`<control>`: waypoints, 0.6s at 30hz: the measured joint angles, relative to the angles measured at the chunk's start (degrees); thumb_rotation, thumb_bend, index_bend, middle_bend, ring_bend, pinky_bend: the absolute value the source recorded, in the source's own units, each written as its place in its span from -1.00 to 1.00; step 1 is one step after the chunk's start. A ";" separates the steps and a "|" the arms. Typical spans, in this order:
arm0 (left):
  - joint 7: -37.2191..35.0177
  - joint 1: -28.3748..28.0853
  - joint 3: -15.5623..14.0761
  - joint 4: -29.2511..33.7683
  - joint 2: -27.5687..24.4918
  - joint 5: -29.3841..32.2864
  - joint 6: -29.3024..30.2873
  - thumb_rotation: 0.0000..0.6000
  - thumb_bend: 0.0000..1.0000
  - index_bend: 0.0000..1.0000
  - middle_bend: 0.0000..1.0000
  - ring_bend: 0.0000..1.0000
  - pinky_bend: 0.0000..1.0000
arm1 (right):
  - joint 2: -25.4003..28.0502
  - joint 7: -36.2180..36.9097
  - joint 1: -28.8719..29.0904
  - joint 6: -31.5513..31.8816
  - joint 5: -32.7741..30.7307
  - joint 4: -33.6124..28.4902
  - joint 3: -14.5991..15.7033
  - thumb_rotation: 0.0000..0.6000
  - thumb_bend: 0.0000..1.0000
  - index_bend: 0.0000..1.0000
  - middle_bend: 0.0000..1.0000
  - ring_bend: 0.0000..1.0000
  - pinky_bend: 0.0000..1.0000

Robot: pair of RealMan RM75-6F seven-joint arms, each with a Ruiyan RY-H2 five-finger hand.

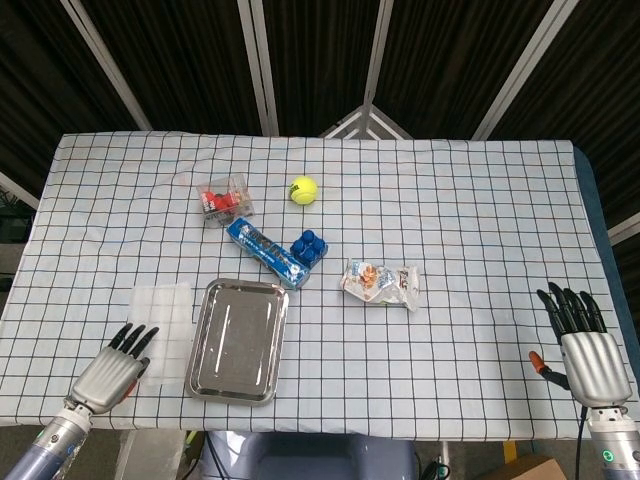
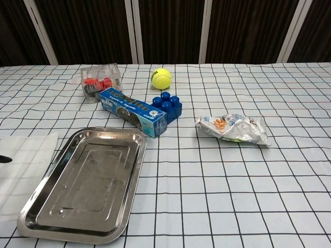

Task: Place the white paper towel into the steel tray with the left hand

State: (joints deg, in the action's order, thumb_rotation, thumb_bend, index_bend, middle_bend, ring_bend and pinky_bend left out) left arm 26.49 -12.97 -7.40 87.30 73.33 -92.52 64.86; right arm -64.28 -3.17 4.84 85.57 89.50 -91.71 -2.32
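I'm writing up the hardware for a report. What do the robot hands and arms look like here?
Both are silver-grey, human-shaped. The left robot hand has a ribbed metallic back and black fingers on a grey forearm. The right robot hand looks the same, with an orange-red patch at its thumb side, a dark cable running down beside the wrist, and a small green light on the forearm.

Head view looks steeply down, taking in the whole tabletop (image 1: pixel 480 200); chest view sits low and close, facing across it. Both share the steel tray (image 1: pixel 212 378) (image 2: pixel 31 219).
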 measured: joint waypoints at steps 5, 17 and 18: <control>-0.72 -0.10 0.55 1.13 -0.83 -0.52 1.83 1.00 -0.02 0.11 -1.00 -1.00 -1.00 | 0.03 0.14 0.00 0.00 -0.03 -0.02 -0.02 1.00 -0.37 -1.00 -1.00 -1.00 -1.00; -3.00 -2.41 8.04 13.17 -5.75 -3.38 11.06 1.00 -0.02 0.11 -0.99 -1.00 -1.00 | -0.03 -0.08 0.06 -0.11 -0.10 -0.07 -0.05 1.00 -0.37 -1.00 -1.00 -1.00 -1.00; -2.96 -2.84 8.75 14.36 -5.98 -3.58 11.30 1.00 -0.02 0.11 -0.99 -1.00 -1.00 | -0.03 -0.05 0.06 -0.14 -0.17 -0.05 -0.08 1.00 -0.37 -1.00 -1.00 -1.00 -1.00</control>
State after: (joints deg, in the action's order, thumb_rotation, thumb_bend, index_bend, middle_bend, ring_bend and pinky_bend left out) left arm 23.53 -15.81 1.35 101.67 67.35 -96.10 76.16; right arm -64.30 -3.23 4.90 85.42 89.33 -91.76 -2.40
